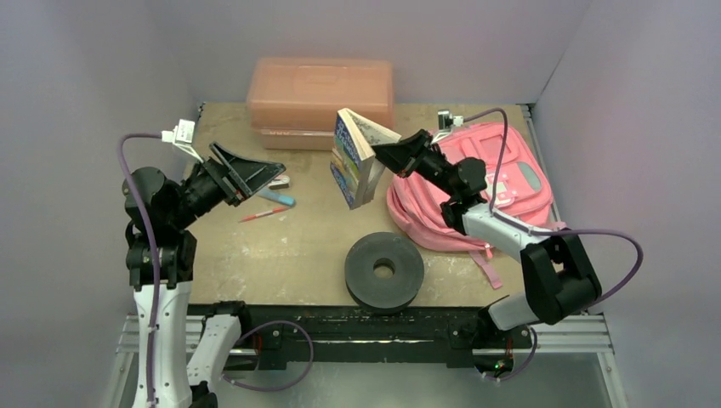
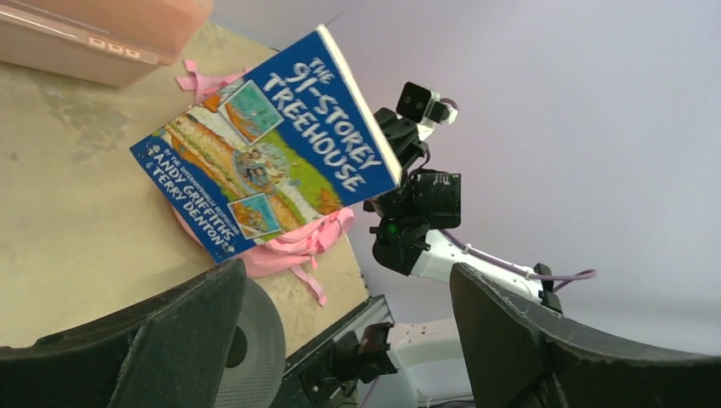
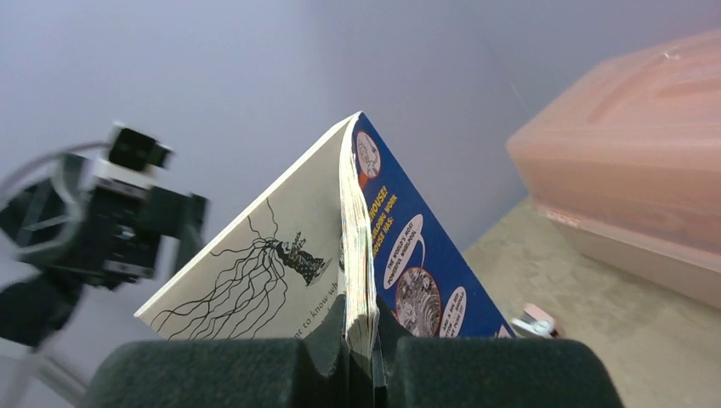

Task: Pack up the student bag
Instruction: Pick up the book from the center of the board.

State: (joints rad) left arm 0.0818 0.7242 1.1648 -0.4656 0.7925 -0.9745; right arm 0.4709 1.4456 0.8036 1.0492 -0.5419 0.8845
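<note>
- Pink backpack [image 1: 510, 183] lies at the counter's [image 1: 281, 255] right.
- Right claw [image 1: 383, 153] pinches a book [image 1: 353, 161] aloft; left claw [image 1: 255, 174] gapes empty.
- Next, likely: pass book to the left claw.

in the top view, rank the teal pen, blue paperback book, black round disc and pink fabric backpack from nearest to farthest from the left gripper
From the left gripper:
1. teal pen, right beside it on the table
2. blue paperback book, mid-table, lifted
3. black round disc, near edge, centre
4. bright-pink fabric backpack, far right
</note>
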